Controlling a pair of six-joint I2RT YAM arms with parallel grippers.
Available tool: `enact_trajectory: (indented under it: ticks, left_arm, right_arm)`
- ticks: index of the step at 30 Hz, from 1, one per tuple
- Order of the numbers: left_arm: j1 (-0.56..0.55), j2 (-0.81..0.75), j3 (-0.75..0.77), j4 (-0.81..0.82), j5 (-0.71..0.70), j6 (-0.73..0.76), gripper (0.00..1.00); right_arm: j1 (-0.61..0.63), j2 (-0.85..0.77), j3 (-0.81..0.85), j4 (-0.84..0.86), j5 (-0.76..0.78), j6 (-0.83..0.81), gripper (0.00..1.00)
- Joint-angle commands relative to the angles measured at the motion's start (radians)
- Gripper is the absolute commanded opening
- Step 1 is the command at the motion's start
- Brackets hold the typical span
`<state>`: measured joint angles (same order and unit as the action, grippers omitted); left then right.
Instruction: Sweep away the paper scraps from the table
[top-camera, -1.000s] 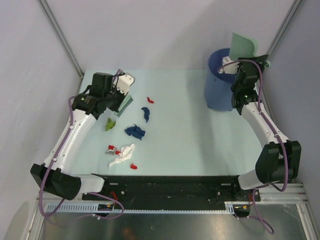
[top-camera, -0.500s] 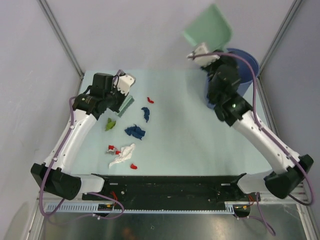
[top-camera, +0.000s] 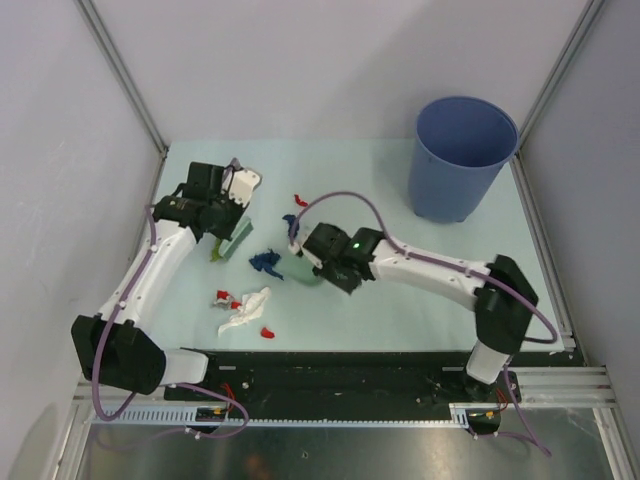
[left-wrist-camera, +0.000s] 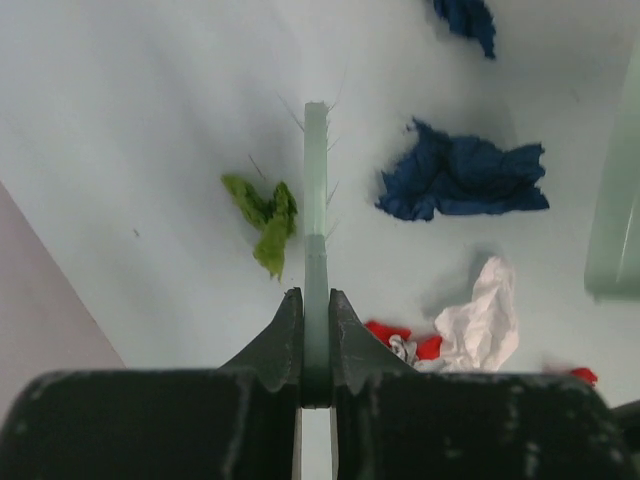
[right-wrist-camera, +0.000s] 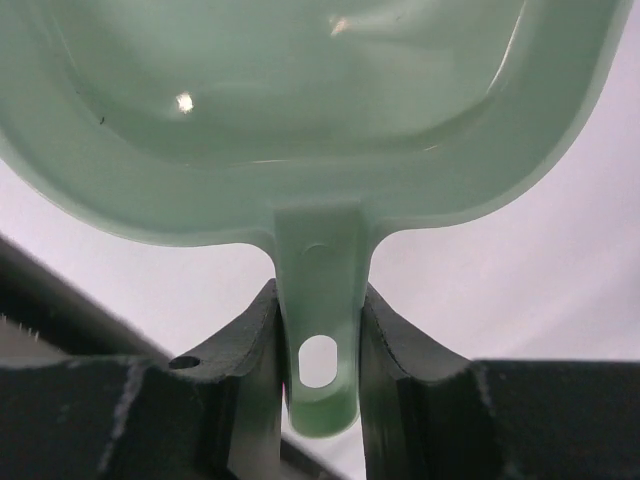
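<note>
Dustpan (right-wrist-camera: 300, 100) sits clamped in low, outstretched right claw (right-wrist-camera: 318, 305)

A pale green dustpan (right-wrist-camera: 300, 90) fills the upper part of the view, its glossy hollow catching two small glints of light. Its short handle (right-wrist-camera: 318, 285) is clamped between two dark fingers (right-wrist-camera: 248, 360), one pressed against each side. An oval hole (right-wrist-camera: 318, 361) near the handle's end shows between them.
</note>
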<state>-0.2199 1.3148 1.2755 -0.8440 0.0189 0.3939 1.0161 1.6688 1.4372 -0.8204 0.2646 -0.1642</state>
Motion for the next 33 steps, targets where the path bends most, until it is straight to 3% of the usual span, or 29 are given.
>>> enact_trajectory:
  ticks: [1,5,12,16,20,23,26,33]
  left_arm:
    - [0.014,-0.006,-0.065,0.023,0.019,0.010,0.00]
    - [0.016,0.014,-0.087,0.031,0.027,0.002,0.00]
    - [0.014,0.060,-0.085,0.031,0.190,-0.009,0.00]
    - [0.013,0.051,-0.074,0.025,0.331,-0.009,0.00]
    - [-0.002,0.012,-0.056,-0.033,0.623,0.036,0.00]
    - [-0.003,-0.026,-0.022,-0.058,0.679,0.037,0.00]
    - [0.001,-0.064,0.021,-0.060,0.646,0.020,0.00]
    - [0.007,-0.089,0.087,-0.058,0.257,-0.004,0.00]
  right_arm:
    - [0.006,0.048,-0.044,-0.158,-0.177,0.141,0.00]
    - [0.024,0.094,-0.047,-0.184,-0.197,0.140,0.00]
    - [0.029,0.226,-0.049,-0.200,-0.107,0.124,0.00]
    - [0.015,0.313,-0.012,-0.145,-0.025,0.123,0.00]
    - [0.016,0.324,0.049,-0.027,-0.045,0.144,0.00]
    - [0.030,0.290,0.040,0.055,-0.048,0.143,0.00]
    - [0.030,0.252,0.008,0.096,-0.031,0.147,0.00]
    - [0.032,0.189,-0.046,0.089,-0.071,0.146,0.00]
